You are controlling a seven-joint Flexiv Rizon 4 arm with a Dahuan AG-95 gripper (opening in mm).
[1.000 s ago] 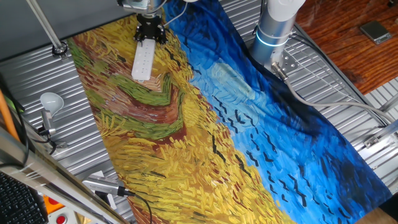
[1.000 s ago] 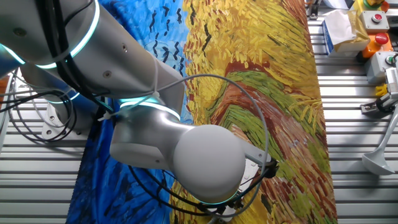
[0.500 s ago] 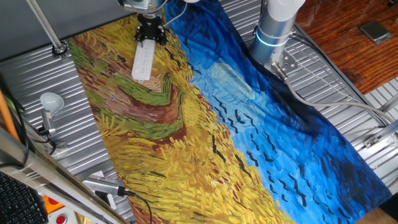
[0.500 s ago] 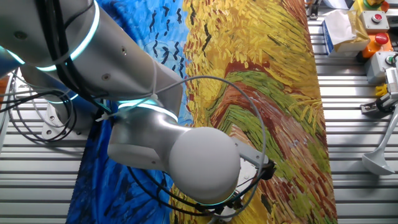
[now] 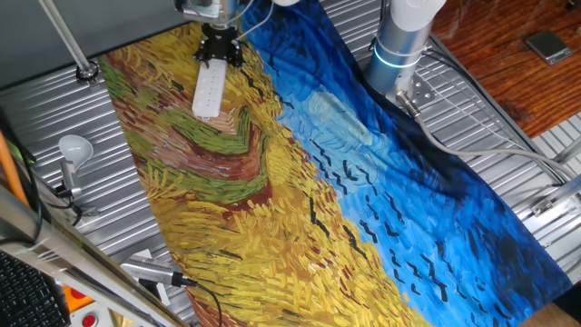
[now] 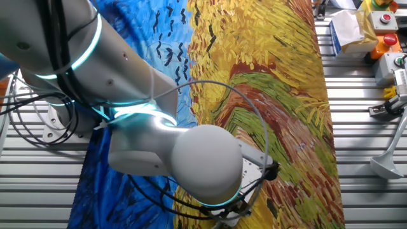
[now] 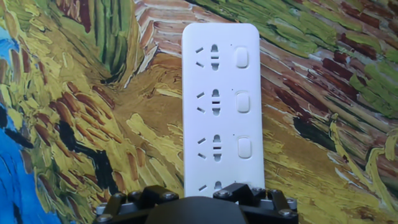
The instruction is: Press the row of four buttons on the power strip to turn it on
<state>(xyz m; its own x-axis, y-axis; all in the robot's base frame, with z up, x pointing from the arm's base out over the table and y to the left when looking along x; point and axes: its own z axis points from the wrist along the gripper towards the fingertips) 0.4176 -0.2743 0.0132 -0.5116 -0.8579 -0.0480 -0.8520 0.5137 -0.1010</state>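
Robotics lab: slotted aluminium table (image 5: 82, 118), cables (image 5: 472, 145).

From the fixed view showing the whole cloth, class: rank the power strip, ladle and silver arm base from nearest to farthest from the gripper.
1. Power strip, directly under the gripper.
2. Silver arm base, off to the image right.
3. Ladle, on the metal table at the image left, lower down.

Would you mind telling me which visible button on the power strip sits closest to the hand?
The lowest of the three visible buttons on the power strip, just above the hand; the other two lie farther up.
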